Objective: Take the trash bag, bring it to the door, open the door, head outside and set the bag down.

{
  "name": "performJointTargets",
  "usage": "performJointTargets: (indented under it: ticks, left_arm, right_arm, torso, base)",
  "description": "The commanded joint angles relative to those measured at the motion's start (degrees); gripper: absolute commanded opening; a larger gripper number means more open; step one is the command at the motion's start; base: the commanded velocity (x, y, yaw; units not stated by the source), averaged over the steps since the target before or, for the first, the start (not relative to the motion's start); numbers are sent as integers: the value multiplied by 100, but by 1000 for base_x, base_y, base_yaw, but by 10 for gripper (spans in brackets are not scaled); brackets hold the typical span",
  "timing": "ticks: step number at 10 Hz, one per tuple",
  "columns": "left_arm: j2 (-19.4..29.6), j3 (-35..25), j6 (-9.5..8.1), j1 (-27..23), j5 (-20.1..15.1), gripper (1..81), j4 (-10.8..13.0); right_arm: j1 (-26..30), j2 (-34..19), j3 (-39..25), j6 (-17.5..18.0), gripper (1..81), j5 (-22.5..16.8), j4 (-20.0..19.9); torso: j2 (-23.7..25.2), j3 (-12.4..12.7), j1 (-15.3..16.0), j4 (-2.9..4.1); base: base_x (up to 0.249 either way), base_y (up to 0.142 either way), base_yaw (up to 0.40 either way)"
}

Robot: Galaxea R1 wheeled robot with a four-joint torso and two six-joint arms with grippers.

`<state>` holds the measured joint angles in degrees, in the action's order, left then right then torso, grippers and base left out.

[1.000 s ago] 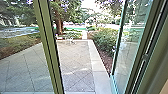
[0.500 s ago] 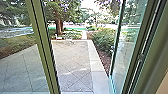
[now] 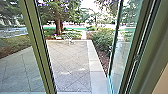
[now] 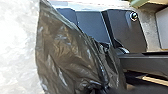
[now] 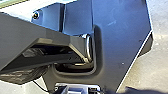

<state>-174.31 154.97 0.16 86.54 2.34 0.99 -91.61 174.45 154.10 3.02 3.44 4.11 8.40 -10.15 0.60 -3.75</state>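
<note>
Trash bag (image 4: 65, 55); green post (image 3: 36, 47) before paved yard (image 3: 71, 56)

We see the black trash bag (image 4: 65, 52) close to the left wrist camera, its thin, glossy plastic creased and drawn into tight folds; its contents we cannot tell. Ahead, we see the door (image 3: 125, 53) as clear glass with green framing, standing open beside a gap onto paving (image 3: 70, 60).
</note>
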Motion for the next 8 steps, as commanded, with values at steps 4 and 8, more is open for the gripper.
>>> performJointTargets:
  ticks: [4,8]
  left_arm:
    - [-34,-36,37,-273,-305,10,59]
    - [-34,-36,37,-282,-313,10,77]
  right_arm:
    - [191,66,-30,-12,811,-300,46]
    - [191,66,-22,-12,811,-300,46]
  torso:
    - [0,0,0,0]
    - [0,0,0,0]
  base:
    - [0,-61,0]
    - [0,0,0]
